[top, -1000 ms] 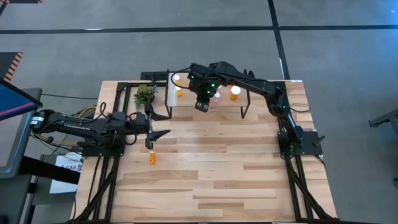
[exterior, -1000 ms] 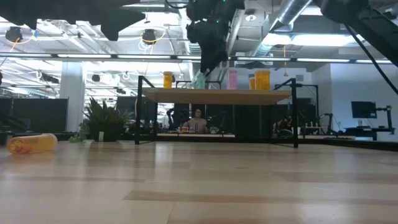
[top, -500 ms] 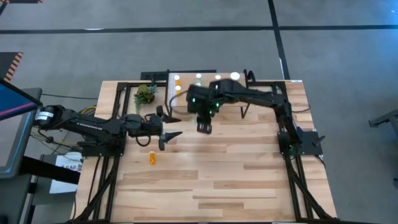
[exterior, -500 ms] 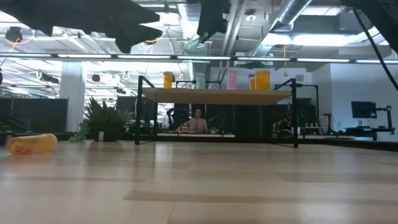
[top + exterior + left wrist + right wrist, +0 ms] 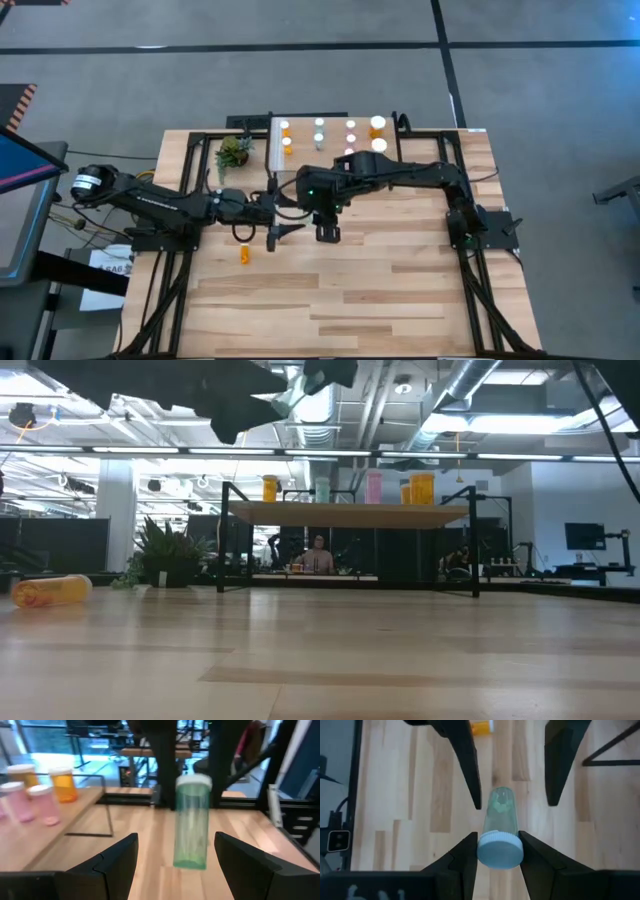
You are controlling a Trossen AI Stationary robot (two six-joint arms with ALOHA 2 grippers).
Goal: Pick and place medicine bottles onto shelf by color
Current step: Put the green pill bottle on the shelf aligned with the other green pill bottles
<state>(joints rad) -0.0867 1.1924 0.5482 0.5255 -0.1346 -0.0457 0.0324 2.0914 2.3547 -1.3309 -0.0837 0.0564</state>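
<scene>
A teal medicine bottle [image 5: 192, 822] with a white cap hangs above the middle of the table, and my right gripper [image 5: 326, 232] is shut on it. My left gripper [image 5: 280, 222] reaches in level from the table's left, open. Its two fingers stand on either side of the teal bottle without touching it. The shelf [image 5: 330, 150] stands at the far edge with several white-capped orange, teal and pink bottles [image 5: 372, 487] upright on it. One orange bottle [image 5: 245, 255] lies on its side on the table near the left arm. My right gripper pinches the teal bottle's white cap [image 5: 500, 851] between its two fingers. The fingers come from above, slanting down. The bottle's body [image 5: 499, 815] hangs below them, roughly upright and clear of the table.
A small green plant [image 5: 233, 152] stands at the far left, beside the shelf. The shelf's thin black legs [image 5: 226, 540] rise from the tabletop. The bare wooden tabletop [image 5: 380, 290] stretches toward the near edge.
My right gripper has carried the teal bottle from the shelf toward the table's near edge and the left arm, still shut on it. My left gripper has reached toward the table's right, staying open, and now has the bottle between its fingers.
</scene>
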